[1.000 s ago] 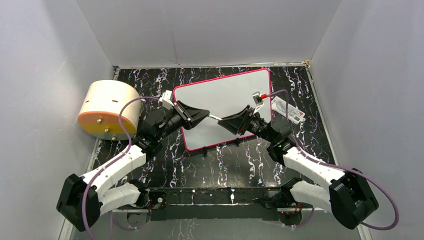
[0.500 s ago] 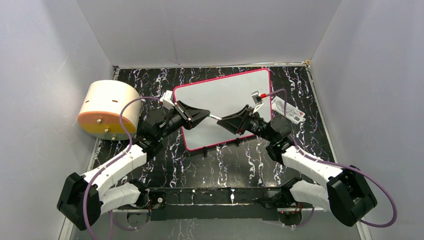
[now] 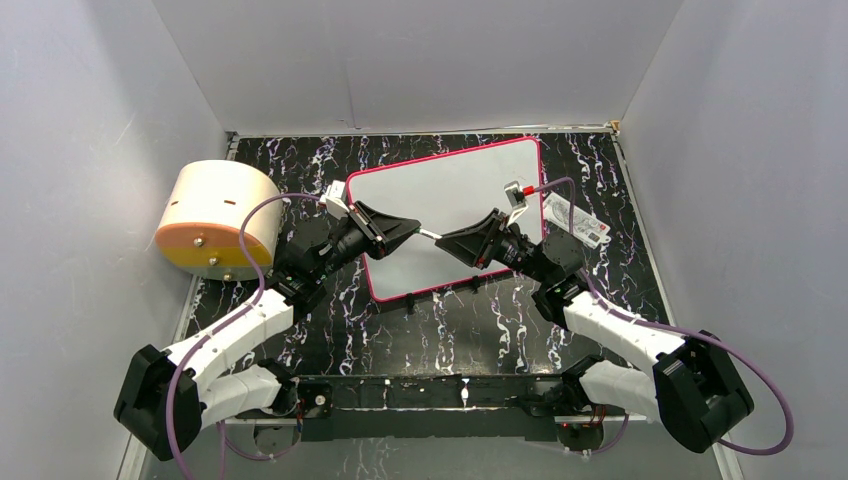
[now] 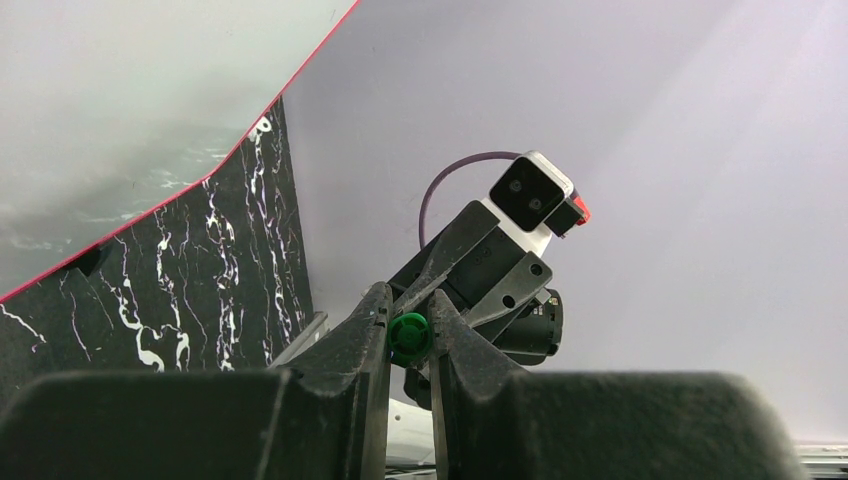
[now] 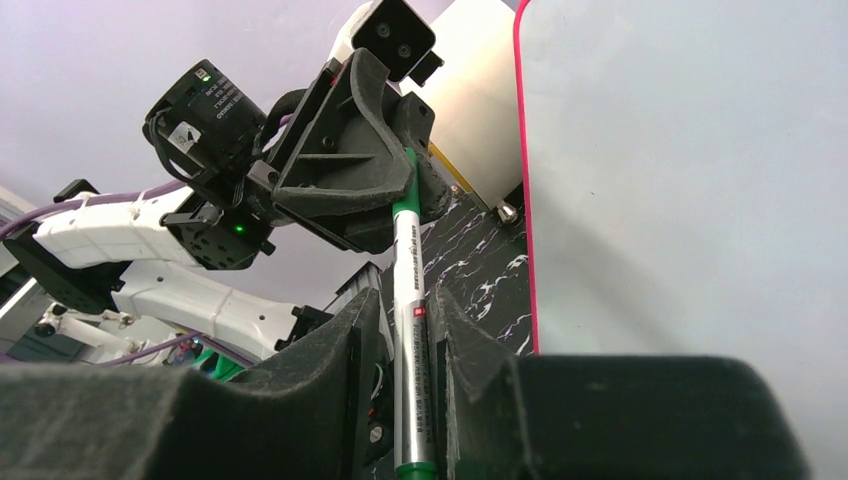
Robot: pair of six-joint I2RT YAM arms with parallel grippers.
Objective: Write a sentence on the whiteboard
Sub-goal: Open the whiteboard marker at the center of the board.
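Scarcely shifted since a second ago, just the right arm's elbow a shade leftward. Far left, one cream drum (image 3: 215,215) with an orange end, at the worktop (image 3: 450,320) edge. Next, left gripper (image 3: 410,228) pinched narrow on the green cap (image 4: 408,335) of the single marker (image 3: 429,235). Beneath, the whiteboard (image 3: 450,185) flat on the worktop, part of its left rim hidden. Then right gripper (image 3: 445,239) part open around the marker's barrel. Far right, one white packet (image 3: 577,222), print unreadable.
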